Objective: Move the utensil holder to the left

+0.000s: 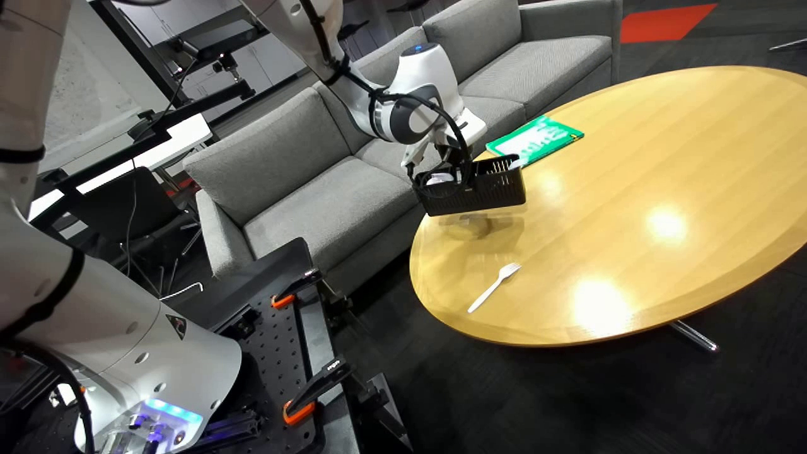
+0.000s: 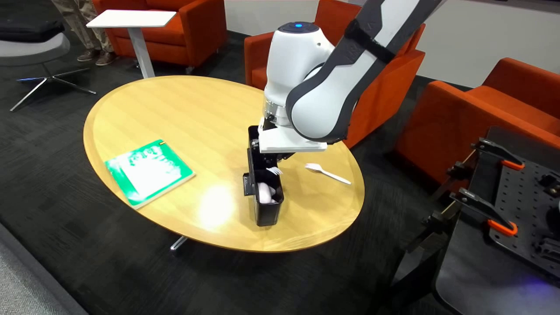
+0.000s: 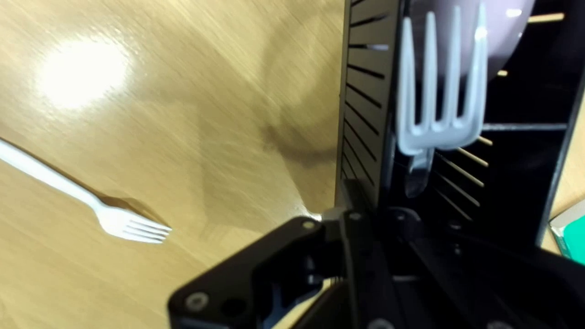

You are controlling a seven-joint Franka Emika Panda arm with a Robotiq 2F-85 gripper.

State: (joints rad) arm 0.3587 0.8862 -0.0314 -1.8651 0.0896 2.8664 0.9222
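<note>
The utensil holder is a long black slotted caddy. It shows in both exterior views (image 1: 501,192) (image 2: 267,215) and along the right of the wrist view (image 3: 365,98). A white fork (image 3: 438,132) and a pale rounded item (image 3: 507,27) are inside it. My gripper (image 3: 365,212) is shut on one long side wall, one finger outside and one inside. The inner finger is dark and hard to see. In an exterior view, a shadow and reflection lie below the holder, which hangs a little above the oval wooden table (image 1: 668,145).
A lone white fork (image 1: 495,288) lies on the table near its rounded end and also shows in the wrist view (image 3: 130,224). A green book (image 2: 151,173) lies by the table edge. A grey sofa (image 1: 334,195) and orange armchairs (image 2: 385,100) stand around the table.
</note>
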